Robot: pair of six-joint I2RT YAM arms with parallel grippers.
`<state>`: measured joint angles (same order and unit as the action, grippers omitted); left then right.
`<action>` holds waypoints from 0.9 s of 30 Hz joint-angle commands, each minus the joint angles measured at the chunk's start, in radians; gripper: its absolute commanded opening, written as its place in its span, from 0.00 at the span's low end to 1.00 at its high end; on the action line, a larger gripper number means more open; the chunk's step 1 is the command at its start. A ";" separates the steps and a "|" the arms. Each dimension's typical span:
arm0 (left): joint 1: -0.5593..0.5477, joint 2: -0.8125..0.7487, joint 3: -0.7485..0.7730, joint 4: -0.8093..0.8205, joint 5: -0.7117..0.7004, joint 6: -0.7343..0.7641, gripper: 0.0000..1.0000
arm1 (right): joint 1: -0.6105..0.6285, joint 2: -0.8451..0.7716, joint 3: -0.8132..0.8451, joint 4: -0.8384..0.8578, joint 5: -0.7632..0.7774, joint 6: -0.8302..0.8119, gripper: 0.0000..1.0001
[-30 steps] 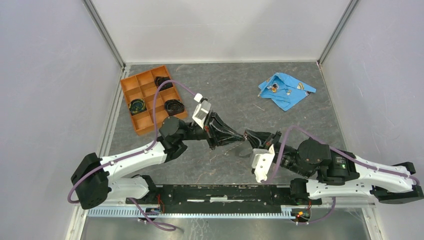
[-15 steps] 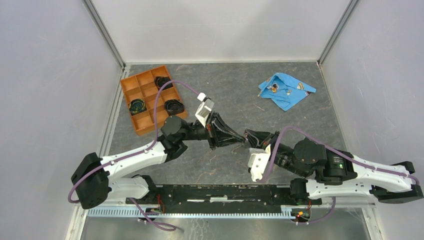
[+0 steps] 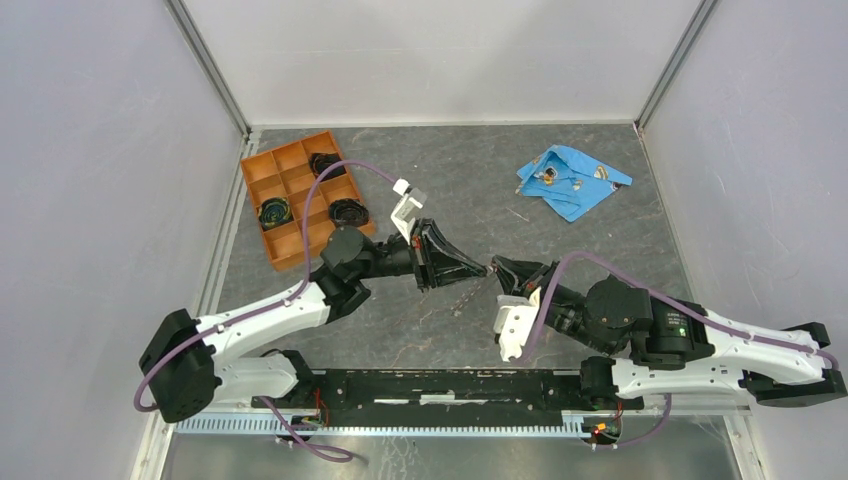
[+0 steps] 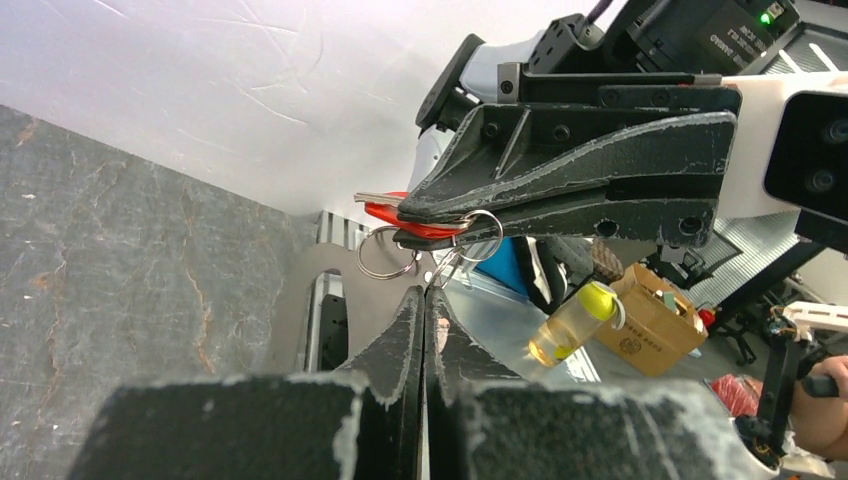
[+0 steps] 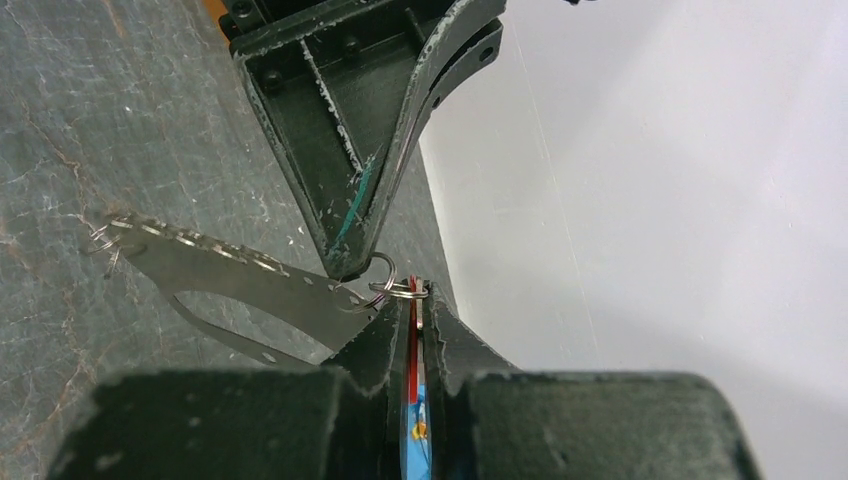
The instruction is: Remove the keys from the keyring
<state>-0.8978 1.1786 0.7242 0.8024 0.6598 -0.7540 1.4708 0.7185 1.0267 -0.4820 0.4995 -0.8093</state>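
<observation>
My two grippers meet tip to tip above the middle of the table. My right gripper (image 3: 499,264) (image 5: 411,303) is shut on the red-headed key (image 5: 410,335), whose red head also shows in the left wrist view (image 4: 392,213). The thin silvery keyring (image 5: 398,290) hangs at the right fingertips, with linked loops (image 4: 385,258) below the key. My left gripper (image 3: 484,268) (image 4: 425,293) is shut, and its tips pinch a wire of the keyring (image 4: 442,272). The left fingers (image 5: 340,170) point down at the ring in the right wrist view.
An orange compartment tray (image 3: 290,215) holding black coiled rings stands at the back left. A blue cloth (image 3: 572,182) with printed cartoon figures lies at the back right. Grey walls close the back and both sides.
The left wrist has rolled and its tip has sunk a little. The right arm has shifted slightly left. Both tips stay together at the key and ring.
</observation>
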 commanded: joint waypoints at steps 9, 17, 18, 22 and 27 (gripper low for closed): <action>0.053 -0.025 0.012 0.091 -0.073 -0.222 0.02 | 0.007 0.023 0.021 0.010 0.061 0.003 0.01; 0.074 0.014 -0.012 0.228 -0.076 -0.384 0.02 | 0.013 0.027 -0.002 0.024 0.094 -0.009 0.01; 0.076 0.023 -0.014 0.246 -0.075 -0.404 0.02 | 0.014 0.027 -0.003 0.026 0.099 -0.012 0.01; 0.079 0.049 -0.009 0.276 -0.060 -0.461 0.02 | 0.018 0.029 -0.007 0.033 0.125 -0.023 0.01; 0.082 0.027 -0.015 0.214 -0.028 -0.293 0.02 | 0.026 0.023 0.000 0.060 0.132 -0.036 0.01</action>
<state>-0.8238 1.2289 0.7128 1.0000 0.6052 -1.1393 1.4845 0.7540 1.0168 -0.4862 0.6079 -0.8268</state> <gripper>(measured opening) 0.021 0.078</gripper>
